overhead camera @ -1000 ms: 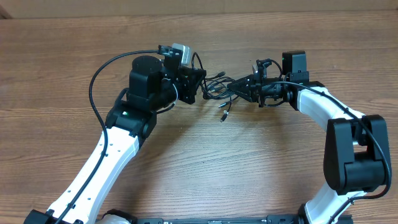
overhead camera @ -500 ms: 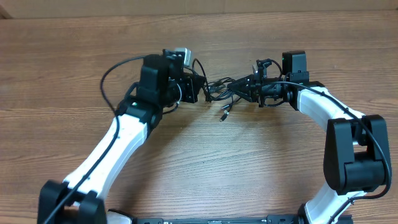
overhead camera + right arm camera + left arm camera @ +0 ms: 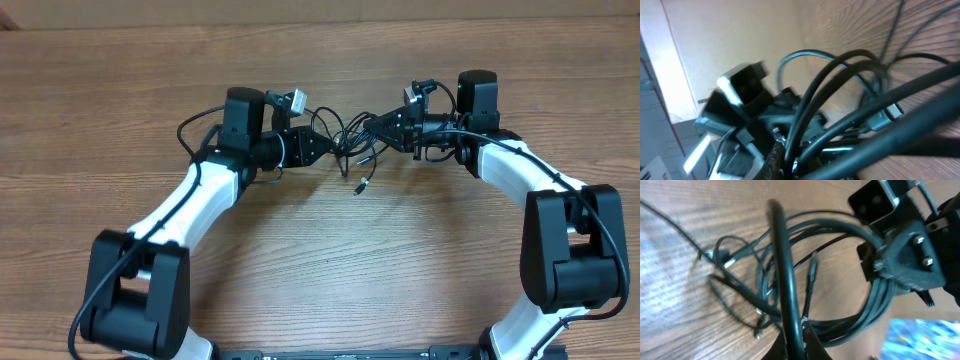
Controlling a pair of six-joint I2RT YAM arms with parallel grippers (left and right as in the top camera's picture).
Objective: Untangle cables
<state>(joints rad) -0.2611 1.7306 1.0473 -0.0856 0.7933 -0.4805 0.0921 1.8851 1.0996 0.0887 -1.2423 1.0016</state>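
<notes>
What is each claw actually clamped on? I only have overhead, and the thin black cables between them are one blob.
Observer: Left wrist view shows the left claw shut on several strands of the thin black cables, one of which runs straight out from its tips.
Operator: And the right?
Observer: Right wrist view shows several strands converging at the right claw, so it looks shut on a bunch, not one cord.
Operator: Any plug clear of the knot?
Observer: Left wrist view shows a silver-tipped plug that appears to rest on the brown wood-grain table beside the main coil, on the side away from the right claw.
</notes>
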